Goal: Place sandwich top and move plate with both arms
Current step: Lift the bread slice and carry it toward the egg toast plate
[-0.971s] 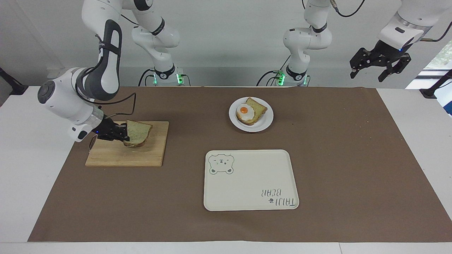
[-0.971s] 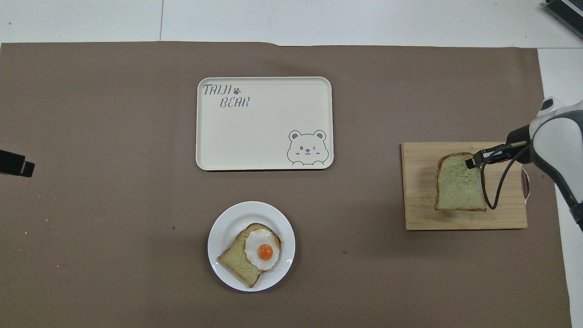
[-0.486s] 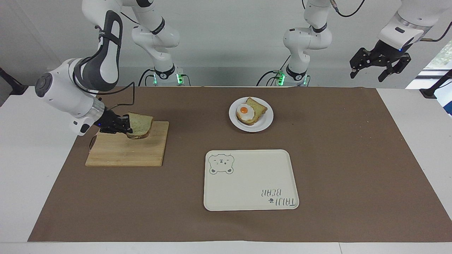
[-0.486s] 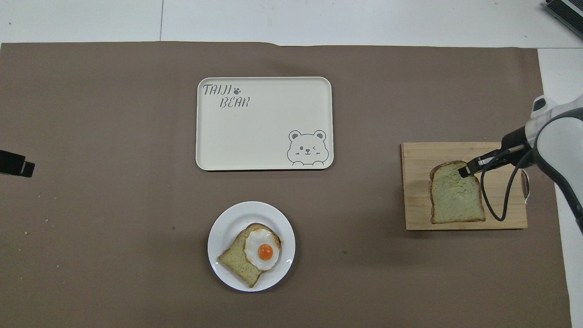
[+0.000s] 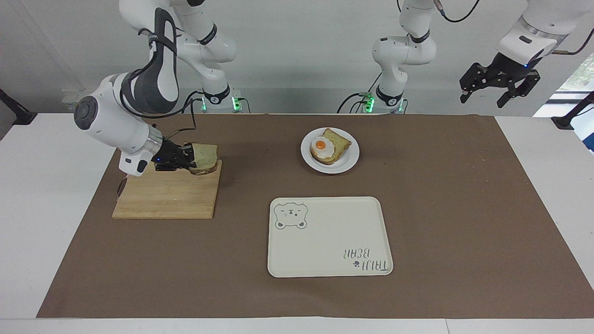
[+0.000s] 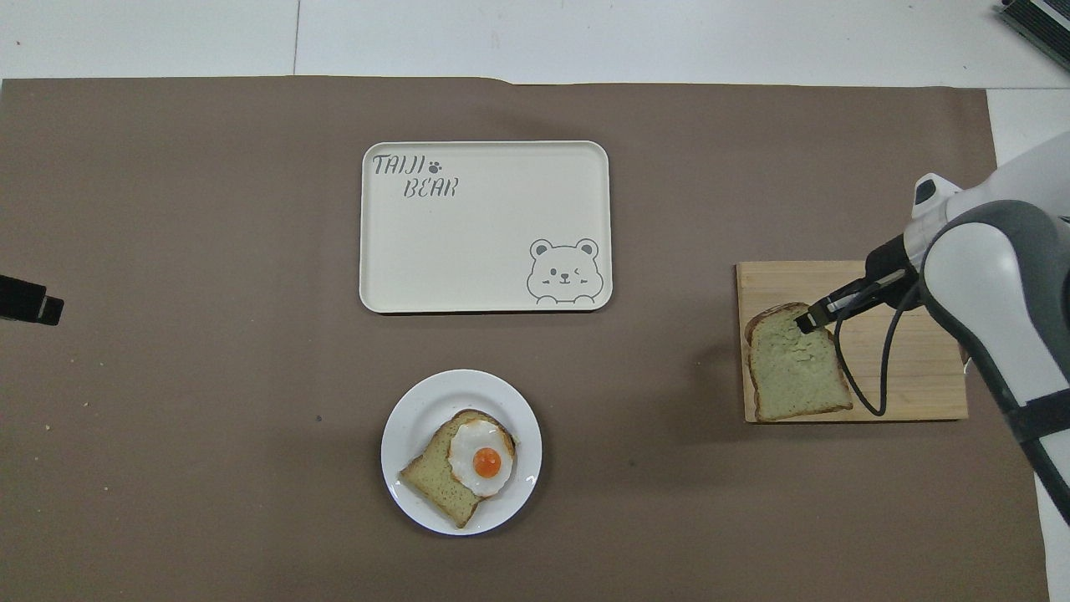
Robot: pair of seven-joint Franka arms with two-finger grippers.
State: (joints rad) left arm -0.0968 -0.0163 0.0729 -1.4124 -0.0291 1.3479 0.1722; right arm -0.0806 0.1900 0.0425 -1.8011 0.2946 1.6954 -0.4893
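The sandwich top (image 5: 205, 157) is a plain pale slice with a brown crust. My right gripper (image 5: 188, 157) is shut on one edge of it and holds it roughly flat, well above the corner of the wooden cutting board (image 5: 167, 197). In the overhead view the slice (image 6: 794, 372) hangs from the right gripper (image 6: 809, 322) within the board's outline. The white plate (image 5: 348, 162) lies toward the middle of the table, near the robots, with an egg-topped bread slice (image 5: 328, 147) on it. My left gripper (image 5: 499, 88) waits open, high off the left arm's end of the table.
A cream bear tray (image 5: 329, 241) lies farther from the robots than the plate; it also shows in the overhead view (image 6: 485, 242). The cutting board (image 6: 903, 376) lies at the right arm's end of the brown mat.
My right gripper has lifted the sandwich top off the board and carried it toward the board's corner nearest the plate. The left arm has not moved.
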